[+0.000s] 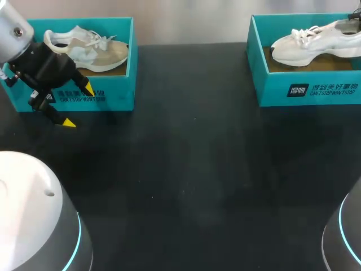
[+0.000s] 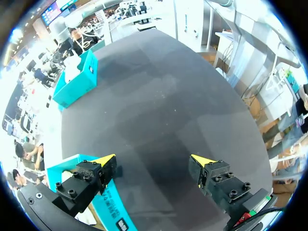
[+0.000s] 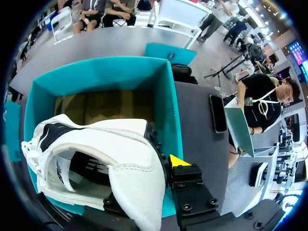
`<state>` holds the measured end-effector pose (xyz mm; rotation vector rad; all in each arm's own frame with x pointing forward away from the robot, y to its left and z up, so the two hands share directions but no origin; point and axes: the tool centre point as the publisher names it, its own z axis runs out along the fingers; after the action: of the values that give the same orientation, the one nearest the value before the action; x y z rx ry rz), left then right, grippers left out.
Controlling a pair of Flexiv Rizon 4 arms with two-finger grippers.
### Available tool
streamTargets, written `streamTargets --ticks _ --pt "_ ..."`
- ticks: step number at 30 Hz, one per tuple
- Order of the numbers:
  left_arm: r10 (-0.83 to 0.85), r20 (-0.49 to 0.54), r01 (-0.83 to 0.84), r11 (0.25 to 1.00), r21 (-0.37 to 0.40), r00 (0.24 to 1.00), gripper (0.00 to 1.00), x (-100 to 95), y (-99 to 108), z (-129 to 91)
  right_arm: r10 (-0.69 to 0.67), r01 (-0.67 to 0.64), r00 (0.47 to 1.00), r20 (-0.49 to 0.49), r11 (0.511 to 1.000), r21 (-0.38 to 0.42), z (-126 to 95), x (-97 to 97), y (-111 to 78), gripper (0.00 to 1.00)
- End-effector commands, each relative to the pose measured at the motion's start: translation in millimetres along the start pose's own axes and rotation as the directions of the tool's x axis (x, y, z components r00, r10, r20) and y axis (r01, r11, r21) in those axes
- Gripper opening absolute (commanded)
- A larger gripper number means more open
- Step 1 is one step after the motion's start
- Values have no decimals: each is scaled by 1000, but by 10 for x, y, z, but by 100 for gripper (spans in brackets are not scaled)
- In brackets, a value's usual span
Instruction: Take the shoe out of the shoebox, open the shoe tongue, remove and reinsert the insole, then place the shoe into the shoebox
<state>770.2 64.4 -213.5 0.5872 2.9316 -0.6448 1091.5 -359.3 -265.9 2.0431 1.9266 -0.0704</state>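
A white shoe (image 1: pixel 316 42) is held over the teal shoebox (image 1: pixel 307 90) at the table's far right. My right gripper (image 3: pixel 156 168) is shut on the shoe's heel collar (image 3: pixel 130 159). One yellow fingertip (image 3: pixel 179 161) shows outside the heel; the shoe hides the other. In the head view that gripper (image 1: pixel 354 17) barely shows at the box's far corner. My left gripper (image 1: pixel 78 105) hangs open and empty in front of a second teal shoebox (image 1: pixel 113 93) at the far left. That box holds a beige-and-white shoe (image 1: pixel 90 48). The left wrist view shows the left gripper (image 2: pixel 154 161) over bare tabletop.
The black tabletop (image 1: pixel 192 169) stretches between the two boxes and toward the front. My arms' rounded bases stand at the front left (image 1: pixel 34 220) and front right (image 1: pixel 347 237) corners. A corner of the left box (image 2: pixel 103 207) lies close beside one left finger.
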Motion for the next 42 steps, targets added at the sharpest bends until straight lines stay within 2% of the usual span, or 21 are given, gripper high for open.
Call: streamTargets --ticks 1,11,17,36,42 --pt "1 1 -1 1000 -2 1000 100 10 0 -5 0 0 1000 -12 1000 -7 34 2 -47 0" --pt "1 1 -1 1000 -2 1000 100 10 0 -5 -16 16 1000 -12 1000 8 209 101 -160 0" --pt "1 1 -1 1000 -2 1000 100 10 0 -5 -40 40 999 -14 999 7 242 184 -224 0" --pt "1 1 -1 1000 -2 1000 100 10 0 -5 -36 36 999 -5 998 58 421 230 -534 0" --pt "1 1 -1 1000 -2 1000 100 10 0 -5 -52 53 999 -6 997 62 441 326 -612 0"
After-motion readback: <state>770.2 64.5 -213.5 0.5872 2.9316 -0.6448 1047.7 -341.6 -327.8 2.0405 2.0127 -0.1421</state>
